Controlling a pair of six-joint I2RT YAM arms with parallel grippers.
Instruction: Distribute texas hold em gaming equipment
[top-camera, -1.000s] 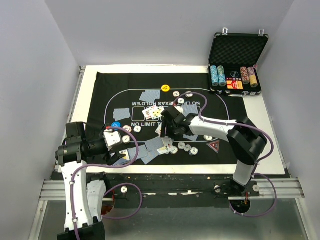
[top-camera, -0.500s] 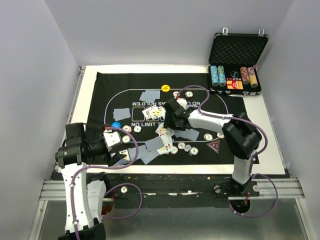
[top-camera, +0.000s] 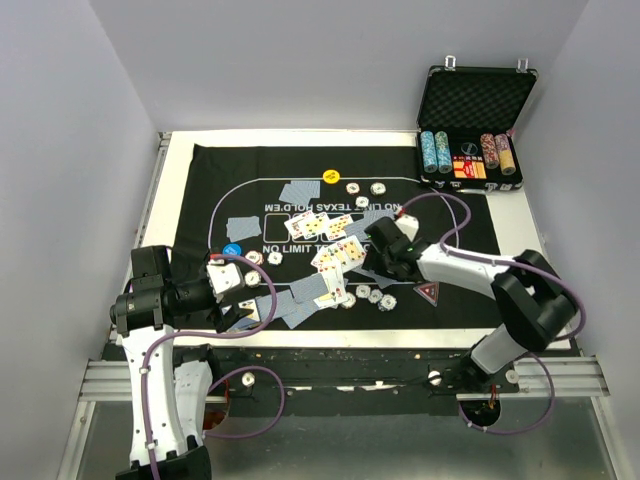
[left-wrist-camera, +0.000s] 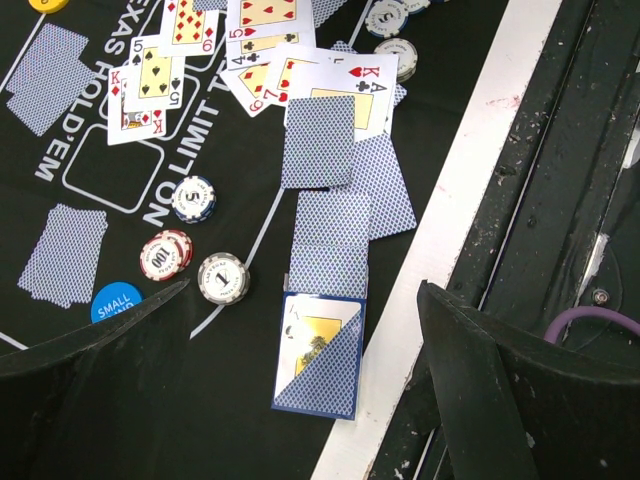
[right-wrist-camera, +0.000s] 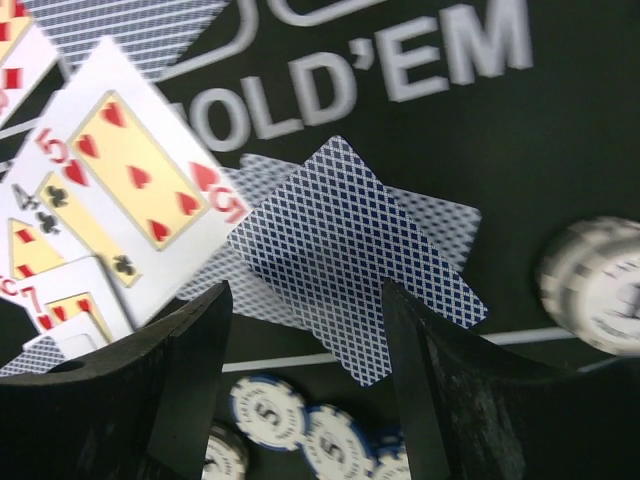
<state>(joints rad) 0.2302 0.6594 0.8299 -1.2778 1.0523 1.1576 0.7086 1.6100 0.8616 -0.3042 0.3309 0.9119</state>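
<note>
Blue-backed playing cards and face-up cards (top-camera: 338, 252) lie scattered on the black mat (top-camera: 250, 165), with striped poker chips (top-camera: 375, 295) near the front. My right gripper (top-camera: 383, 255) hovers open over a blue-backed card (right-wrist-camera: 350, 250) that lies between its fingers (right-wrist-camera: 160, 390); blue-and-white chips (right-wrist-camera: 270, 410) sit just below. My left gripper (left-wrist-camera: 305, 290) is wide open at the mat's near edge, over a face-up ace half covered by blue (left-wrist-camera: 320, 355). Three chips (left-wrist-camera: 223, 278) and a blue button (left-wrist-camera: 118, 302) lie to its left. The yellow button (top-camera: 331, 177) and dark red triangular marker (top-camera: 428, 292) rest on the mat.
An open black foam-lined case (top-camera: 475, 100) with rows of chips stands at the far right corner. A white border (left-wrist-camera: 470, 170) and a dark metal rail (left-wrist-camera: 560, 200) run along the near edge beside the left gripper.
My right gripper has swung right and toward the near side, away from the face-up cards, which now show fanned at the centre. The left arm has not moved.
</note>
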